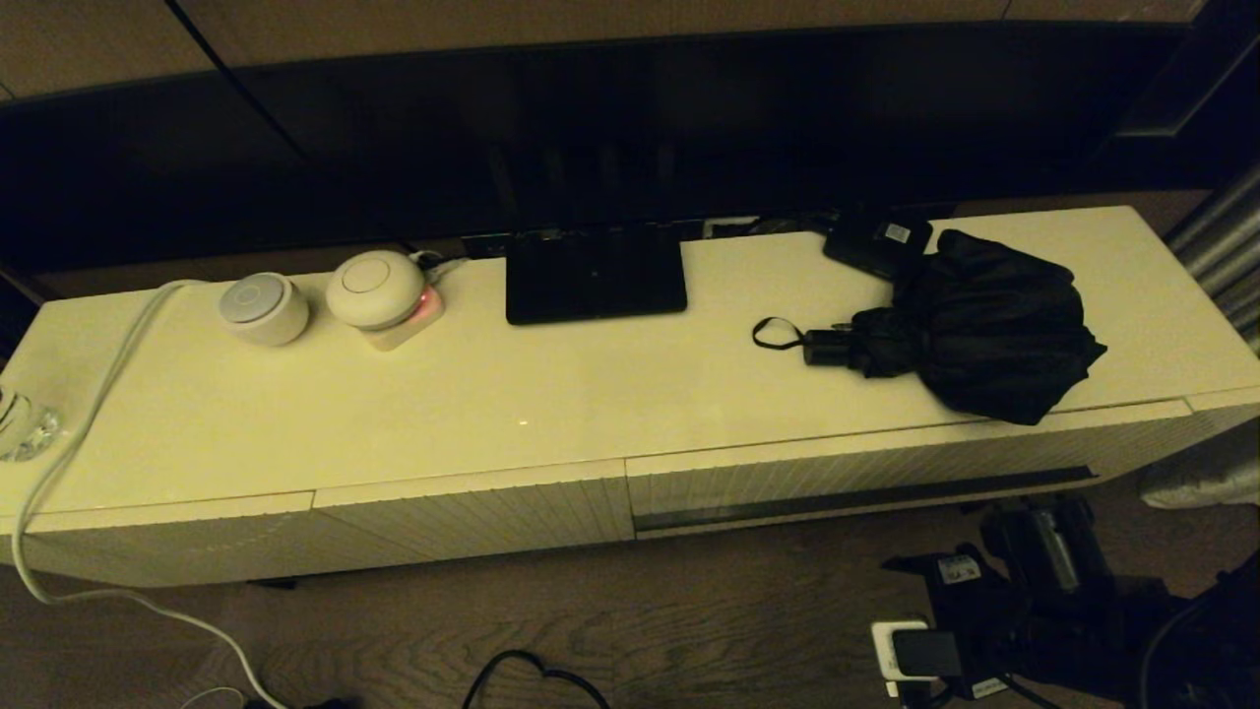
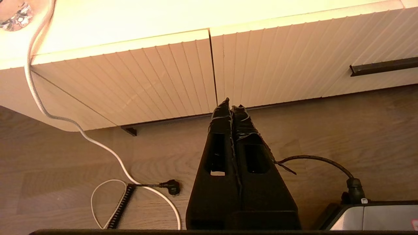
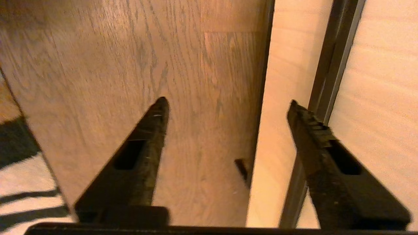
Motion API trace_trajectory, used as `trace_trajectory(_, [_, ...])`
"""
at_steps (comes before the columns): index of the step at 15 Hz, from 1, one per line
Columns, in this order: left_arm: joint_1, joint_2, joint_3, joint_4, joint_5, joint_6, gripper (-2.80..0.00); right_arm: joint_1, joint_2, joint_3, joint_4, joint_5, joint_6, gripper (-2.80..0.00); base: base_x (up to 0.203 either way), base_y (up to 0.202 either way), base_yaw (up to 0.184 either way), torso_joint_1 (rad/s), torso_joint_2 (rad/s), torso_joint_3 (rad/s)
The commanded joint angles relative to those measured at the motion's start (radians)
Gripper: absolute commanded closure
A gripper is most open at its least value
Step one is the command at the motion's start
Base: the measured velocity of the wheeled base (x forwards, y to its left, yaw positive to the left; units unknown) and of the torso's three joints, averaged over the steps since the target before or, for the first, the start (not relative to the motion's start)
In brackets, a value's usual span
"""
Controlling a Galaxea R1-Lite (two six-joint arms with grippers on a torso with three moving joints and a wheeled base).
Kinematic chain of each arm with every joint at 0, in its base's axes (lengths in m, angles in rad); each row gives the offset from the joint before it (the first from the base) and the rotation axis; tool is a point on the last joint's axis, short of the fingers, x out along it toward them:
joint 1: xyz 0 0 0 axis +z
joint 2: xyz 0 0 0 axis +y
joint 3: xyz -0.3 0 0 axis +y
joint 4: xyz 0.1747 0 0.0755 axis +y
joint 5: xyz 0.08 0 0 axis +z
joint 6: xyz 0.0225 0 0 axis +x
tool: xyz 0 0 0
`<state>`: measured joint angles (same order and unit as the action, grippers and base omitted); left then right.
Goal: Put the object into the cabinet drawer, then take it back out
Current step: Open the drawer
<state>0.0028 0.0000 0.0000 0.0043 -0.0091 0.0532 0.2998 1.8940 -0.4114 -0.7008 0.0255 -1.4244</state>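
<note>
The black folding umbrella (image 1: 984,325) lies on the right of the cabinet top, its short handle (image 1: 825,347) and wrist loop pointing left. The cabinet drawer (image 1: 787,483) sits below it, its ribbed cream front shut, with the long dark slot (image 1: 866,495) low on it. My right gripper (image 3: 227,104) is open and empty, low in front of that drawer; one finger (image 3: 313,130) is near the slot (image 3: 329,65) and the other is over the wooden floor. My left gripper (image 2: 230,105) is shut on nothing, low over the floor before the seam between the two ribbed fronts left of the drawer (image 2: 277,65).
A small flat black box (image 1: 876,241) lies behind the umbrella. A black stand base (image 1: 596,271), two round white devices (image 1: 264,307) (image 1: 376,288) and a white cable (image 1: 89,414) share the top. Cables and a plug (image 2: 171,186) lie on the floor; a white adapter (image 1: 901,650) is on my right arm (image 1: 1043,561).
</note>
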Motion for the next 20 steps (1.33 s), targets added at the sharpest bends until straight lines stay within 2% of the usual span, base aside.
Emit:
trace_trajectory(1, [0.000, 0.000, 0.003, 0.000, 0.000, 0.000, 0.00, -0.009, 0.006, -0.047, 0.030, 0.006, -0.021, -2.80, 0.000, 0.000, 0.000, 0.000, 0.00, 0.000])
trace_trajectory(5, [0.000, 0.000, 0.003, 0.000, 0.000, 0.000, 0.00, -0.016, 0.085, -0.081, 0.016, 0.001, -0.020, -2.80, 0.000, 0.000, 0.000, 0.000, 0.00, 0.000])
trace_trajectory(12, [0.000, 0.000, 0.003, 0.000, 0.000, -0.001, 0.00, -0.033, 0.174, -0.161, -0.086, -0.004, -0.022, -2.80, 0.000, 0.000, 0.000, 0.000, 0.00, 0.000])
trace_trajectory(20, [0.000, 0.000, 0.003, 0.000, 0.000, -0.001, 0.00, -0.061, 0.265, -0.264, -0.101, -0.003, -0.021, -2.80, 0.000, 0.000, 0.000, 0.000, 0.00, 0.000])
